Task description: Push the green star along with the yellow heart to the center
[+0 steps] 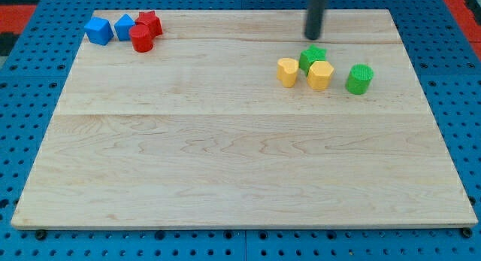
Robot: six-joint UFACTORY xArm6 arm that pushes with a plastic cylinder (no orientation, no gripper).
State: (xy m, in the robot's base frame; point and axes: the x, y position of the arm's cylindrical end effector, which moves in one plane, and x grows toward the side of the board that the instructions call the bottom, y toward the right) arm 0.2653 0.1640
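Observation:
The green star (311,57) lies at the upper right of the wooden board. The yellow heart (287,71) touches its lower left side. A yellow hexagon (320,75) touches the star's lower right side. My tip (313,35) is just above the green star toward the view's top, a small gap away from it. The dark rod rises out of the view's top edge.
A green cylinder (359,79) sits to the right of the yellow hexagon. At the upper left corner are a blue block (98,30), a second blue block (124,26), a red star (149,22) and a red cylinder (141,38). The wooden board (225,156) lies on a blue pegboard.

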